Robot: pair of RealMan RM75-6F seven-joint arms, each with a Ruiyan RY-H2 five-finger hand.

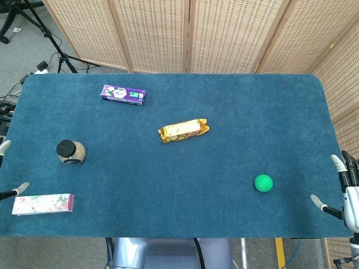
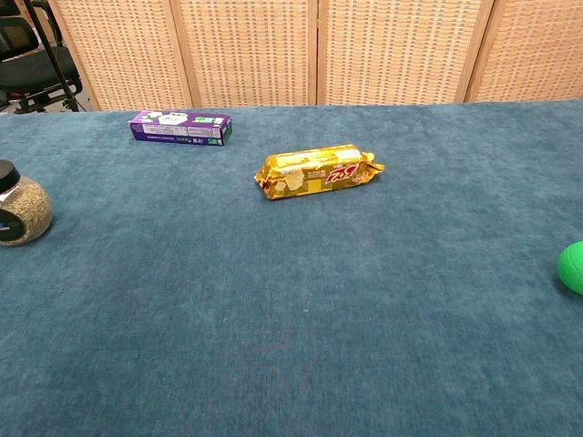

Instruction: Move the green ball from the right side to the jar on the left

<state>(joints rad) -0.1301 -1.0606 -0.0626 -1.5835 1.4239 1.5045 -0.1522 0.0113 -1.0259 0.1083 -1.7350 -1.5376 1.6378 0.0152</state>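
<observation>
The green ball (image 1: 263, 182) lies on the blue table on the right side, near the front; the chest view cuts it off at the right edge (image 2: 573, 268). The jar (image 1: 71, 152) with a black lid stands on the left side, also seen in the chest view (image 2: 20, 206). My right hand (image 1: 346, 186) sits at the table's right edge, fingers spread and empty, to the right of the ball. Only fingertips of my left hand (image 1: 8, 168) show at the left edge, apart, holding nothing. Neither hand shows in the chest view.
A purple box (image 1: 123, 94) lies at the back left. A gold snack packet (image 1: 183, 130) lies mid-table. A pink-and-white box (image 1: 43, 204) lies at the front left, near the jar. Folding screens stand behind the table (image 1: 224, 224).
</observation>
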